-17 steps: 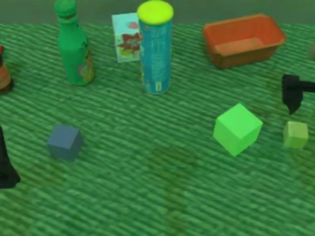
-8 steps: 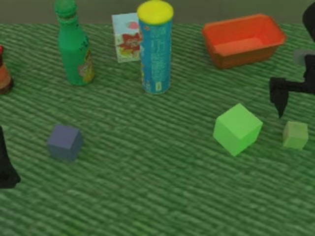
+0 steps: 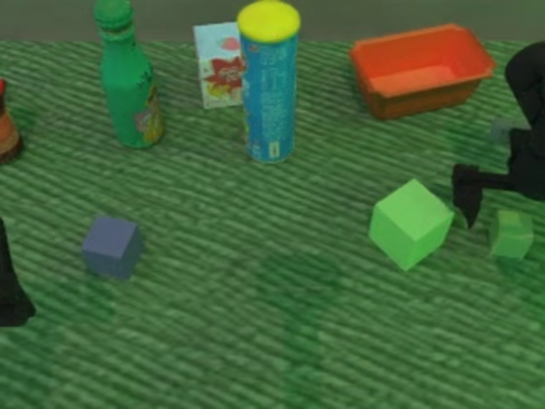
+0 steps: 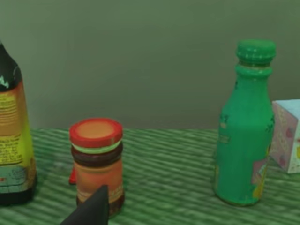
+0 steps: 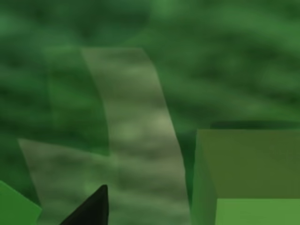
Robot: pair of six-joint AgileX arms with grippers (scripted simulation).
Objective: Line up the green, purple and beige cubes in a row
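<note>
Top view: green cube (image 3: pixel 410 223) sits corner-on between right end effector (image 3: pixel 467 194) and purple cube (image 3: pixel 111 246).

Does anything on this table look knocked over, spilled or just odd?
Nothing is tipped or spilled. The green cube sits turned cornerwise to the table edge, and the purple cube lies far off at the left, while the beige cube sits beside the right gripper.

Even, soft light over my top view, no glare. Faint dark blotches on green mat (image 3: pixel 281 290), weak shadow beside purple cube (image 3: pixel 111 245). Everything slightly soft. My right wrist view heavily blurred, close-up; pale translucent patch across it.
</note>
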